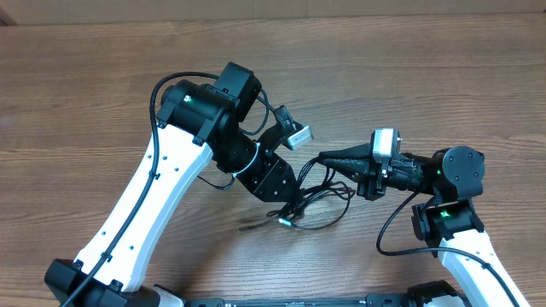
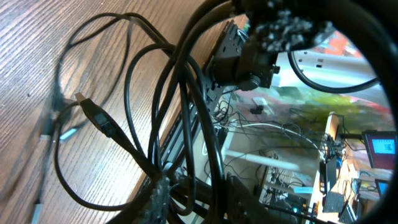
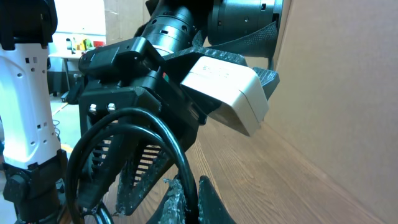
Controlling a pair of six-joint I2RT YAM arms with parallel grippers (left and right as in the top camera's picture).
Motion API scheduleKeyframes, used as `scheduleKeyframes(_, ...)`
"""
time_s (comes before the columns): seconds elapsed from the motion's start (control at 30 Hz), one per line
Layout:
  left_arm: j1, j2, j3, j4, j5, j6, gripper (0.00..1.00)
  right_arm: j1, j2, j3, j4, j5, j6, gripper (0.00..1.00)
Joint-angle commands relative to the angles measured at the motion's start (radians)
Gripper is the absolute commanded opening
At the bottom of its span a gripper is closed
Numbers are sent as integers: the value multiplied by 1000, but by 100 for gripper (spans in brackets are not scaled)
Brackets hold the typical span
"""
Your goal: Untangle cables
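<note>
Where right tool (image 3: 189,200) pinches, cables (image 3: 174,144) loop outward

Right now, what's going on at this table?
Two arms are working on a tangle of thin black cables above the wooden table. The right gripper is shut on some cords at the top of the tangle. The left gripper sits low in the knot, but it's unclear whether it grips anything. The cords are looped over each other and not yet untangled.
</note>
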Motion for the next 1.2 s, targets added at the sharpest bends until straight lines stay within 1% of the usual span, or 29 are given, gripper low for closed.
scheduleKeyframes(0.0, -6, -13, 24, 8, -1, 19, 48, -1, 1, 10, 6, 21, 4, 4)
scheduleKeyframes(0.07, -6, -13, 24, 16, -1, 19, 59, -1, 1, 10, 6, 21, 4, 4)
scheduleKeyframes(0.1, -6, -13, 24, 25, 0, 19, 61, -1, 1, 10, 6, 21, 4, 4)
scheduleKeyframes(0.13, -6, -13, 24, 31, -1, 19, 53, -1, 1, 10, 6, 21, 4, 4)
scheduleKeyframes(0.27, -6, -13, 24, 50, -1, 15, 9, -1, 1, 10, 6, 21, 4, 4)
scheduleKeyframes(0.3, -6, -13, 24, 53, -1, 15, 4, -1, 1, 10, 6, 21, 4, 4)
scheduleKeyframes(0.43, -6, -13, 24, 61, -3, 15, 4, -1, 1, 10, 6, 21, 4, 4)
scheduleKeyframes(0.57, -6, -13, 24, 72, -80, -9, 4, -1, 1, 10, 5, 21, 4, 4)
scheduleKeyframes(0.63, -6, -13, 24, 86, -145, -53, 4, -1, 1, 10, 5, 21, 4, 4)
scheduleKeyframes(0.83, -5, -13, 24, 128, -435, -255, 4, -1, 1, 10, 5, 20, 5, 4)
scheduleKeyframes(1.03, -5, -13, 24, 139, -615, -409, 4, -1, 1, 10, 1, 20, 5, 4)
scheduleKeyframes(1.17, 0, -13, 24, 138, -737, -513, 4, -1, 1, 10, -38, 21, 4, 4)
